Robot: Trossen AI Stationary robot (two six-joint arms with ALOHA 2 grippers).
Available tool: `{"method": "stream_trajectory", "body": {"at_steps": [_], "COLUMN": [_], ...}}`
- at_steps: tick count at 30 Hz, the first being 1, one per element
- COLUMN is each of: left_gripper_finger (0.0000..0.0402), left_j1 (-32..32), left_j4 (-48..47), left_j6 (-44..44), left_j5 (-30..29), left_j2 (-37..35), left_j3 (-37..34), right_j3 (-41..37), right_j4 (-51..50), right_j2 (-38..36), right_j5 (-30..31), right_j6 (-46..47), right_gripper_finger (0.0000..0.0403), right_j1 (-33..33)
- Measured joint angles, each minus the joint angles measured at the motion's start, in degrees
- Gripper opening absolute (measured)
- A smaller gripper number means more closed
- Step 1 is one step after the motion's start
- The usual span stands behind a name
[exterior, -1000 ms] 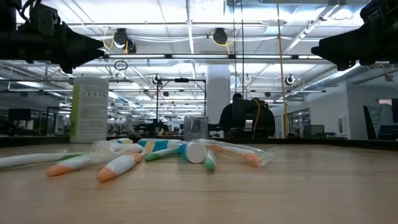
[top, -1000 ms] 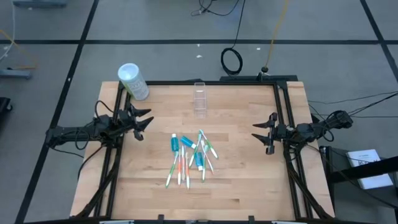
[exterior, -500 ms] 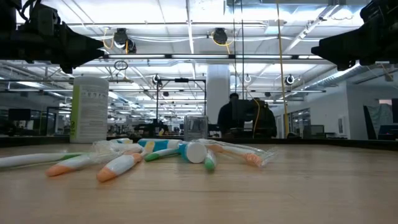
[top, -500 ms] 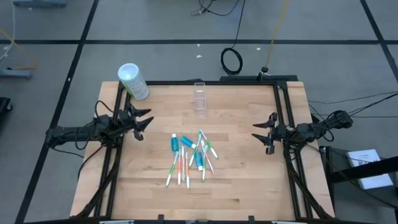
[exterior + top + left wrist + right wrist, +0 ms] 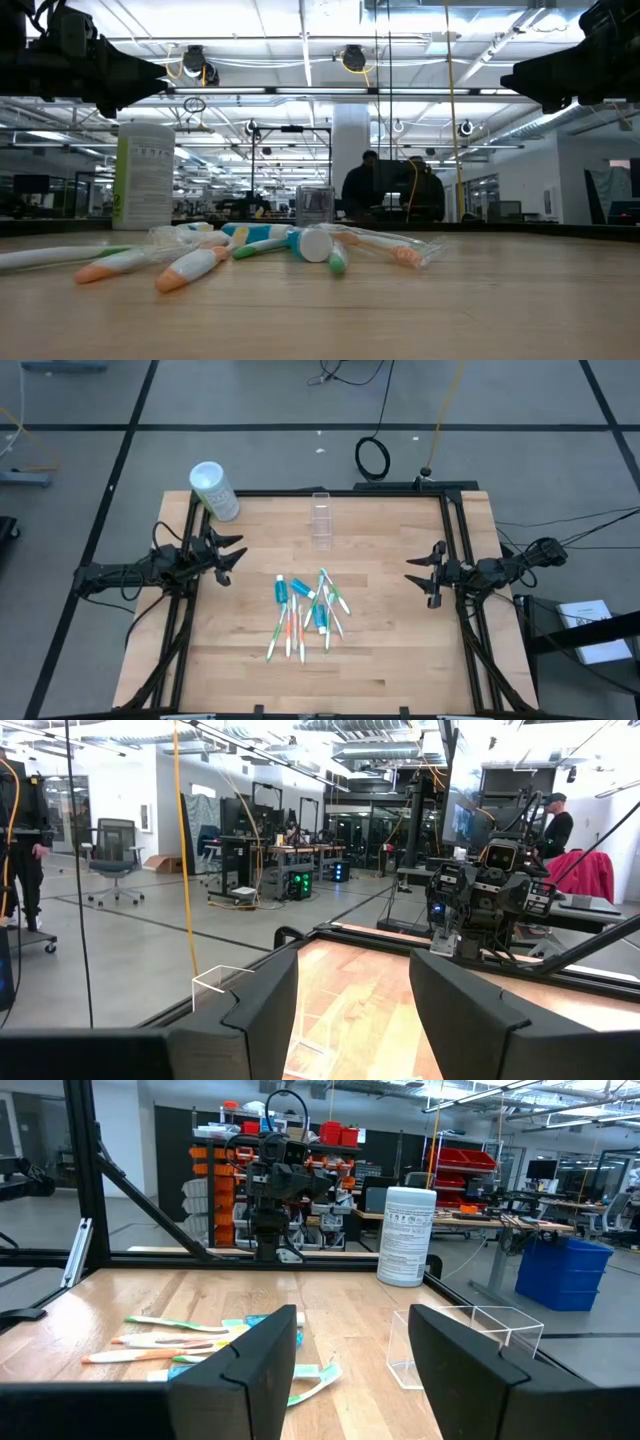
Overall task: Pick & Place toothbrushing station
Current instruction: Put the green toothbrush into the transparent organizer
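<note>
Several slim white toothbrushes with green or orange accents and small blue toothpaste tubes lie in a loose pile (image 5: pixel 305 610) at the table's middle; the pile also shows in the low view (image 5: pixel 250 250) and the right wrist view (image 5: pixel 200 1342). A small clear plastic cup (image 5: pixel 321 518) stands near the far edge and shows in the right wrist view (image 5: pixel 462 1342). My left gripper (image 5: pixel 232 555) hovers open at the table's left side. My right gripper (image 5: pixel 425 575) hovers open at the right side. Both are above the table and hold nothing.
A white cylindrical canister with green print (image 5: pixel 214 490) stands at the far left corner. A black frame rail (image 5: pixel 400 491) runs along the table's far and side edges. Bare wood (image 5: pixel 380 660) lies between the pile and each gripper. A person (image 5: pixel 365 185) sits in the room beyond.
</note>
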Motion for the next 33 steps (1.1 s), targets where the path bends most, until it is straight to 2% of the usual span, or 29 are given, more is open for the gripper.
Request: {"method": "stream_trajectory", "body": {"at_steps": [3, 8, 14, 19, 27, 33], "left_gripper_finger": [0.0200, 0.0200, 0.0200, 0.0200, 0.0200, 0.0200], "left_j1": [-0.01, 0.00, -0.01, -0.02, -0.02, -0.01], "left_j4": [0.01, 0.02, 0.01, 0.02, 0.01, 0.00], "left_j6": [0.00, 0.00, 0.00, 0.00, 0.00, 0.00], "left_j5": [0.02, 0.02, 0.02, 0.02, 0.00, 0.02], "left_j2": [0.00, 0.00, -0.01, 0.00, 0.00, -0.02], "left_j3": [0.01, 0.02, 0.01, 0.02, 0.02, 0.01], "right_j3": [0.00, -0.02, -0.02, -0.02, -0.02, -0.02], "right_j4": [0.93, 4.49, 10.99, 14.23, 14.67, 14.82], "right_j2": [0.02, 0.06, 0.15, 0.17, 0.20, 1.93], "right_j5": [-0.11, -1.45, 2.99, 3.02, 4.88, 4.45], "right_j6": [1.45, 19.86, 24.84, 24.46, 7.97, 11.04], "right_gripper_finger": [0.0187, 0.0187, 0.0187, 0.0187, 0.0187, 0.0187], "right_j1": [-0.02, 0.00, -0.04, -0.04, -0.04, -0.59]}}
